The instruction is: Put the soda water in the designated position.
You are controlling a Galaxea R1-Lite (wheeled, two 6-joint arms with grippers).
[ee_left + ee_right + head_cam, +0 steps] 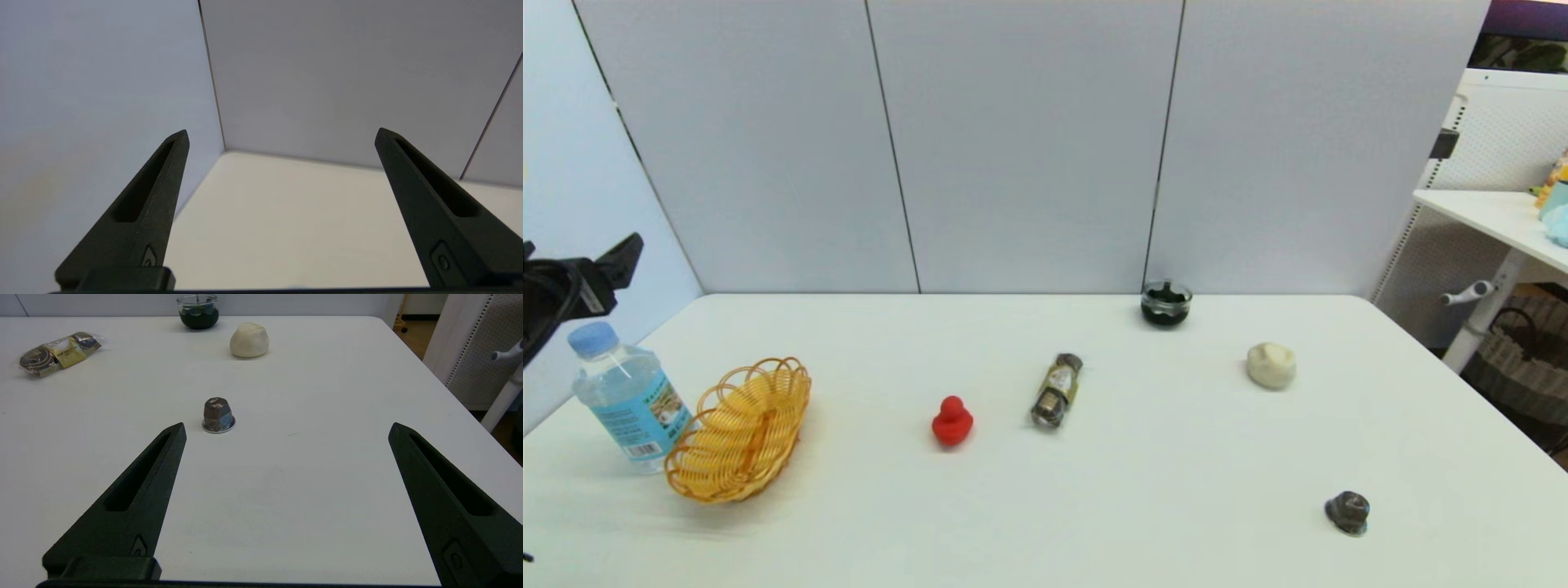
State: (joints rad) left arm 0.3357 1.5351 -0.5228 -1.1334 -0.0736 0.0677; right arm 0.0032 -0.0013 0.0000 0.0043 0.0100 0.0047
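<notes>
The soda water [627, 398] stands upright at the far left of the tabletop [1094, 490], its light-blue cap on top and the barcode label facing the head camera. Nothing grips it. Right against it, on the side toward the middle, sits the orange wicker basket [741, 429], upright on its base so its open mouth faces up; the bottle rises taller than the basket and the two look to be touching.

Above and just behind the bottle, at the left edge of the head view, the left claw [613, 261] hangs in the air, clear of the cap. Its wrist camera shows both fingers [143, 212] spread wide with nothing between them, pointing at the corner where the grey wall panels meet the tabletop.

Moving toward the middle: a small red duck [952, 421], then a little brown snack in a clear wrapper with a yellowish label. Farther back, near the wall, a small glass cup [1165, 303] of dark stuff. To the right of that, a pale cream lump [1271, 365].

Over on the right side, the right claw [286, 433] hovers low, fingers spread wide and empty, with a small brown capsule [218, 415] just beyond its tips.
</notes>
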